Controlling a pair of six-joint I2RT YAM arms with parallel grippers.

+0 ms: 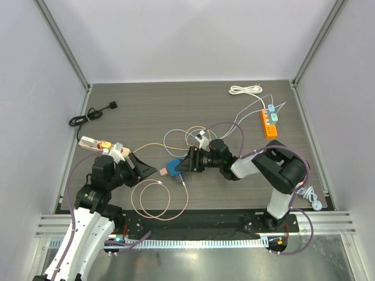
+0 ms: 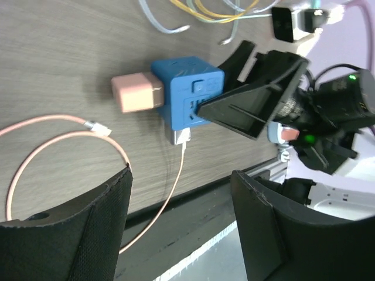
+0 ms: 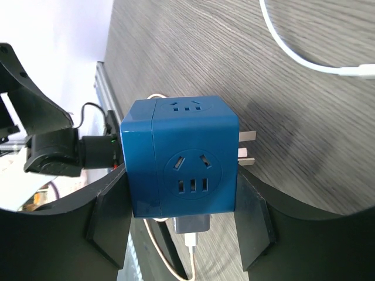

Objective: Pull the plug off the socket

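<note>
A blue cube socket (image 3: pixel 179 155) hangs between my right gripper's (image 3: pixel 180 190) two fingers, which are shut on its sides. A pink plug (image 2: pixel 133 92) sits pushed into the cube's far side, facing my left arm; the cube hides it in the right wrist view. In the top view the socket (image 1: pixel 174 168) and plug (image 1: pixel 161 172) lie mid-table between the arms. My left gripper (image 2: pixel 181 175) stands open a short way back from the plug, with nothing between its fingers. A grey USB adapter (image 3: pixel 192 225) with a pale cable is also plugged into the cube.
A pink cable loop (image 1: pixel 158 199) lies near the front edge. Yellow and white wires (image 1: pixel 187 137) curl behind the socket. An orange power strip (image 1: pixel 269 123) and a white cable coil (image 1: pixel 245 90) sit back right. A beige strip (image 1: pixel 101 144) and a black cord (image 1: pixel 88 117) lie at left.
</note>
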